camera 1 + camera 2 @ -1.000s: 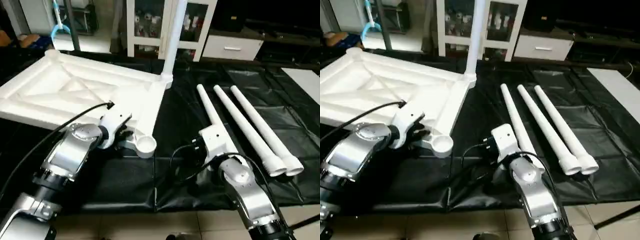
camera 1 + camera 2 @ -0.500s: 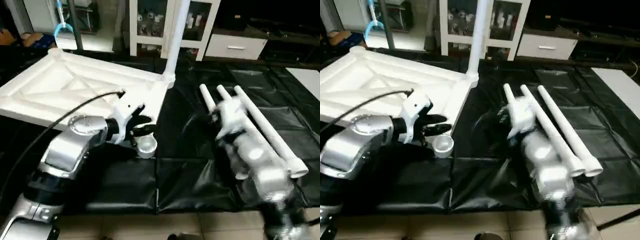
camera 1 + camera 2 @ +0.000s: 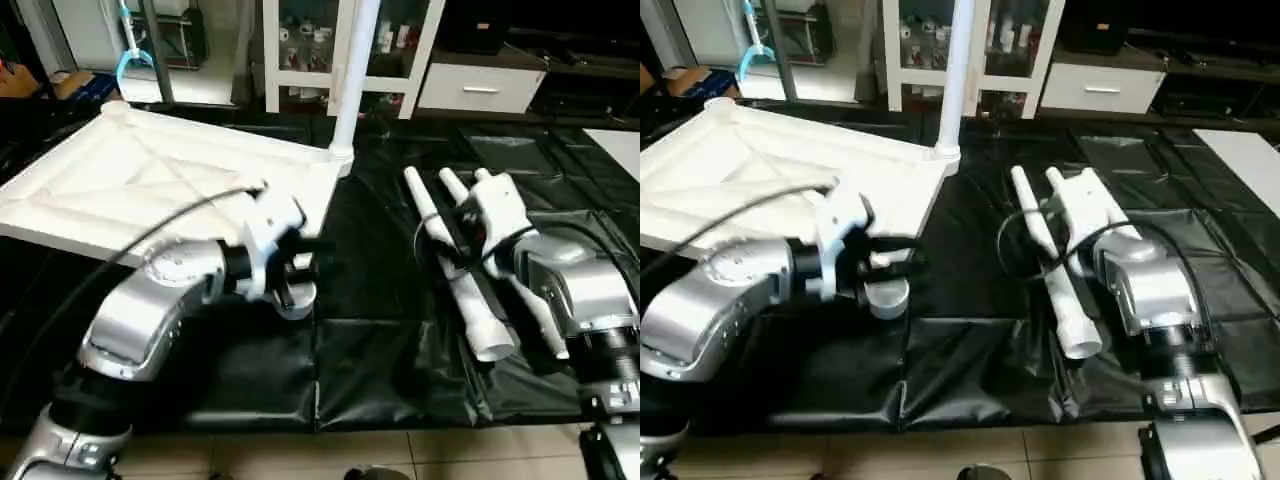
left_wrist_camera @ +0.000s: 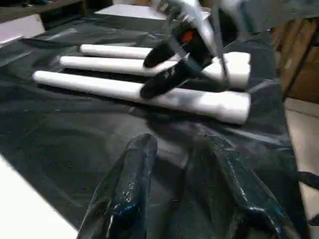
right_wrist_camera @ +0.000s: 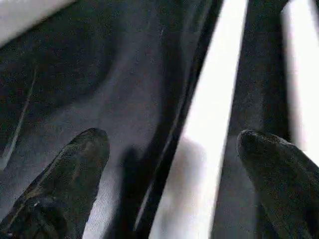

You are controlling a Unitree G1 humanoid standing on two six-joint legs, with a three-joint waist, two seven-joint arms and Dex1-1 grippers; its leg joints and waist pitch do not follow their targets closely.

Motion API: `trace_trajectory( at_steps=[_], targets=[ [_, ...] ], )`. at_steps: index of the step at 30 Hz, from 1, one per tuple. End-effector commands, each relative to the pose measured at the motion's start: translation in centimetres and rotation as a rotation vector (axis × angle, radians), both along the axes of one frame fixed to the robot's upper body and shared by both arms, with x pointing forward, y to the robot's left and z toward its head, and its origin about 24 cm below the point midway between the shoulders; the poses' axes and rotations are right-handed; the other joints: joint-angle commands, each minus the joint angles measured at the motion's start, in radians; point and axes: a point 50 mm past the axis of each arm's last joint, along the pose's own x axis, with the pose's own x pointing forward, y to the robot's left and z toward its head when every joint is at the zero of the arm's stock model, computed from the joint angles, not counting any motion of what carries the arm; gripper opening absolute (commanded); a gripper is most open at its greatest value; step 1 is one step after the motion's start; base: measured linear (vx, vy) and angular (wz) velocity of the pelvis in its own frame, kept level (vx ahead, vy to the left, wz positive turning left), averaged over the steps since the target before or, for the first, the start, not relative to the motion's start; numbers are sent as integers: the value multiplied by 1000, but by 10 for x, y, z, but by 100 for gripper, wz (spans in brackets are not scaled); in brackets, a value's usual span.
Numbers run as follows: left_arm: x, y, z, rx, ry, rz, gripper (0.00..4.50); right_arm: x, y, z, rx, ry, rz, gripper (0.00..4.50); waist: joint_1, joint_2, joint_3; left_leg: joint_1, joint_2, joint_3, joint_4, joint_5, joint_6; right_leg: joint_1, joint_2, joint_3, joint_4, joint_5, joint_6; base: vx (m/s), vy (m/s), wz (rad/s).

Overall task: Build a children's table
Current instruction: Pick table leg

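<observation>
White plastic rectangular tabletop [image 3: 150, 180]: lies underside up, X-ribs showing, on the black plastic-covered work surface [image 3: 380, 350]. One long tapered white tube leg [image 3: 350, 75] stands upright in the far corner socket. The near round corner socket [image 3: 295, 297] is empty.

Three loose white tube legs [image 3: 455, 270]: lie side by side on the black cover, right of the tabletop.

Left gripper [image 3: 305, 258]: a second ago it lay beside the near socket; now it has swung across above that socket, its black fingers pointing toward the loose legs. Fingers partly open, holding nothing.

Right gripper [image 5: 169, 169]: a second ago its arm lay low at the near ends of the loose legs; now the arm has lifted and reached further along them, over the nearest to the tabletop. Fingers spread wide, one on each side of that leg, not closed on it.

Left wrist view: its own two black fingers [image 4: 129, 189] with bare cover between them, and beyond, the right gripper's black fingers [image 4: 164, 82] just above the nearest loose leg.

Right wrist view: the leg's white tube runs between its fingers.
</observation>
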Motion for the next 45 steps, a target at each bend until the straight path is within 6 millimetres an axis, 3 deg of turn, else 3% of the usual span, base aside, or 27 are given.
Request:
trace_trajectory(
  at_steps=[1, 10, 14, 36, 43, 45],
  targets=[
    [-7, -7, -1, 7, 25, -57, 173, 0, -7, -4, -32, 75, -28, 446, 4, 9, -68, 16, 5, 5, -65, -306, -25, 54, -27, 20, -68, -349, -182, 0, 0, 0],
    [-14, -6, -4, 28, 33, -75, 173, -9, -14, -30, -95, 275, -72, 446, 7, 4, -67, 17, 5, 1, -64, -334, -42, 49, -27, 17, -75, -424, -145, 0, 0, 0],
    [-13, -3, -2, 43, 21, -68, 173, -12, -20, -35, -42, 328, -120, 409, 10, 5, -68, 19, 4, 2, -62, -338, -45, 46, -27, 17, -76, -434, -140, 0, 0, 0],
    [-12, 0, 4, 48, -9, -63, 173, -6, -34, -14, 25, 279, -187, 204, 12, 6, -72, 16, 4, 4, -60, -312, -44, 50, -27, 17, -68, -393, -157, 0, 0, 0],
    [-8, 0, 7, 33, -24, -35, 173, -10, -35, -12, 35, 261, -208, 183, 14, 6, -70, 18, 4, 4, -60, -312, -46, 49, -26, 17, -72, -407, -146, 0, 0, 0],
    [-4, 0, 12, -4, -36, -4, 173, -10, -35, -3, 49, 205, -195, 182, 13, 2, -70, 15, 4, 4, -61, -307, -45, 51, -25, 17, -72, -403, -143, 0, 0, 0]
  ],
)
